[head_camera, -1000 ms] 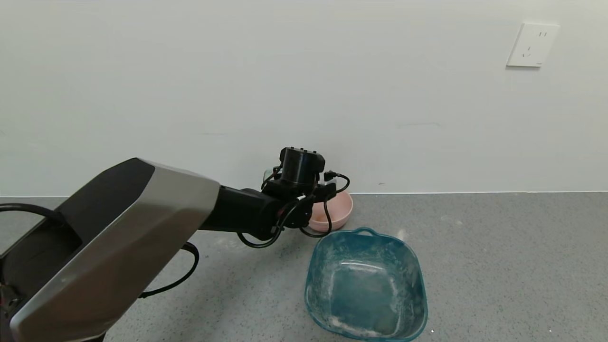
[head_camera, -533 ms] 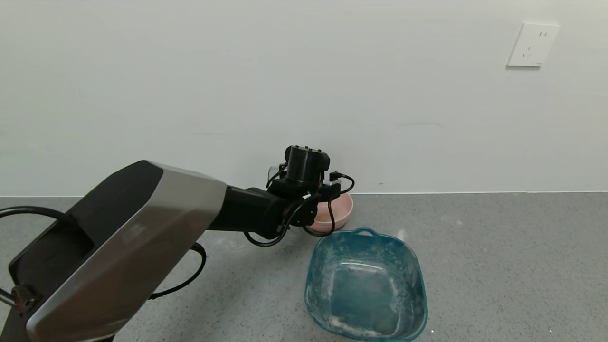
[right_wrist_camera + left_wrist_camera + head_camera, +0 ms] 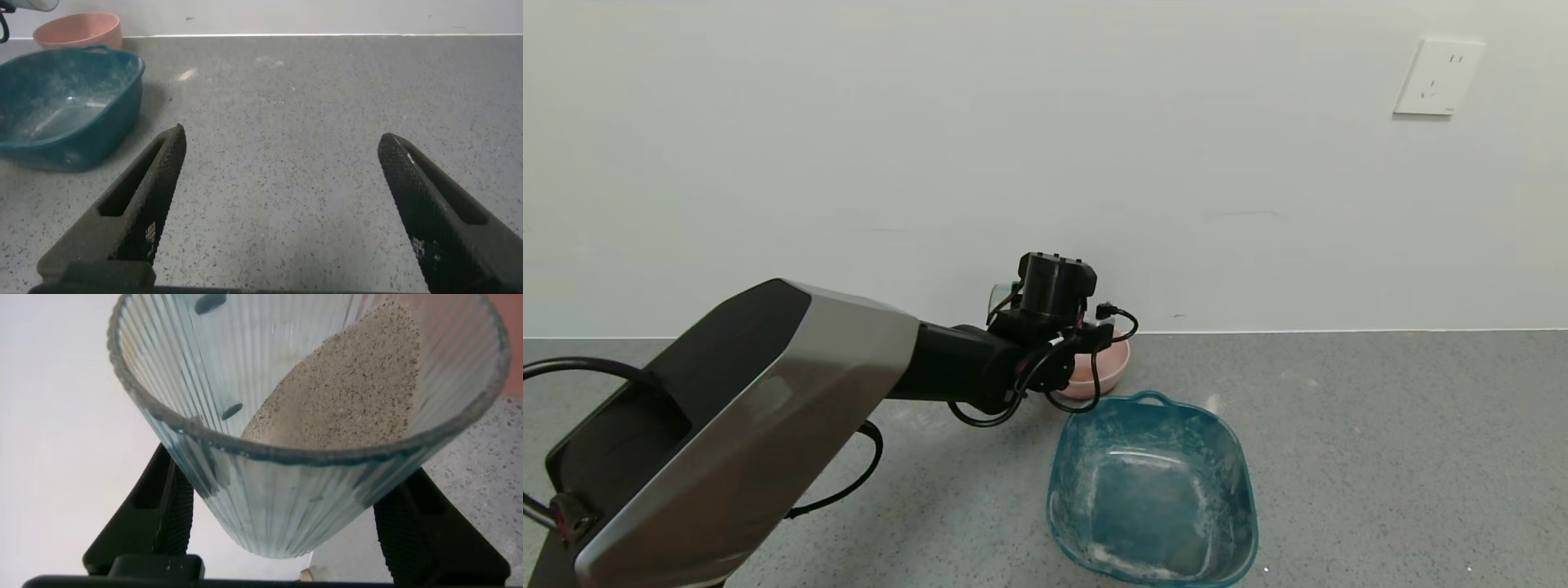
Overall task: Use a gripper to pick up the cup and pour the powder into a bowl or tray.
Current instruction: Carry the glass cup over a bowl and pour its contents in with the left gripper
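From the head view, the left gripper hangs over the pink bowl at the bench's far edge, hiding most of the cup. The left wrist view shows the cup clamped between the fingers, tilted, powder banked inside. The right wrist view shows the right gripper spread wide, holding nothing, above bare bench near the teal tub.

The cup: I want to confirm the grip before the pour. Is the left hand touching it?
Touching. In the left wrist view, the left hand has its black fingers pressed against both sides of the ribbed cup, which holds powder.
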